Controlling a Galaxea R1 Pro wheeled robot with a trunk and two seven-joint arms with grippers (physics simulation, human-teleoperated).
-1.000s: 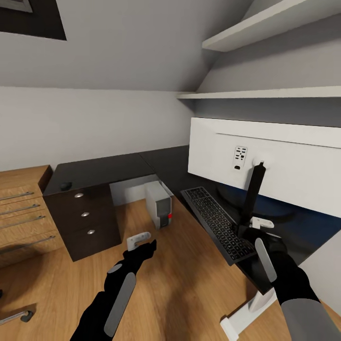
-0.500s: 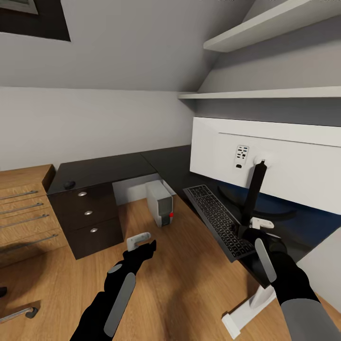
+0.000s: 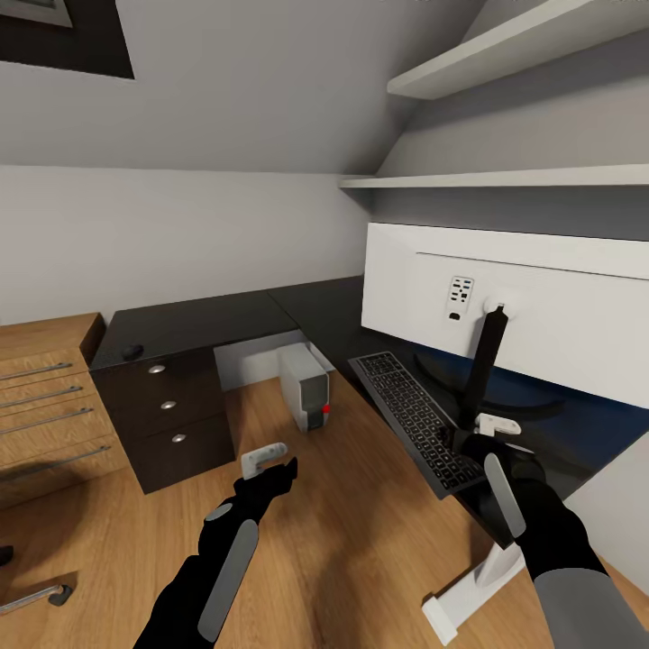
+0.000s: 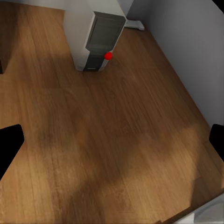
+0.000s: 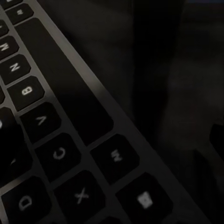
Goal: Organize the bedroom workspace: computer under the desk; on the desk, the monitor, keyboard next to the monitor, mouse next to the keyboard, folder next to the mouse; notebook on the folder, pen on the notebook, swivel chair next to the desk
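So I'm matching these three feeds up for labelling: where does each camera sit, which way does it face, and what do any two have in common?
Head view: on the head, looking forward and down at the desk, monitor and keyboard; both arms show, left gripper, right gripper.
Left wrist view: on the left arm, facing the wood floor and the computer; dark fingertips at the edges.
Right wrist view: on the right arm, close over the keyboard's keys.
Shared: the computer in head and left wrist; the keyboard in head and right wrist.

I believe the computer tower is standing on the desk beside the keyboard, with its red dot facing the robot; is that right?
Not quite. The computer tower stands on the wood floor under the desk, not on it; the head view shows this, and the left wrist view shows planks around its base. The keyboard lies on the desk, and the red dot does face the robot.
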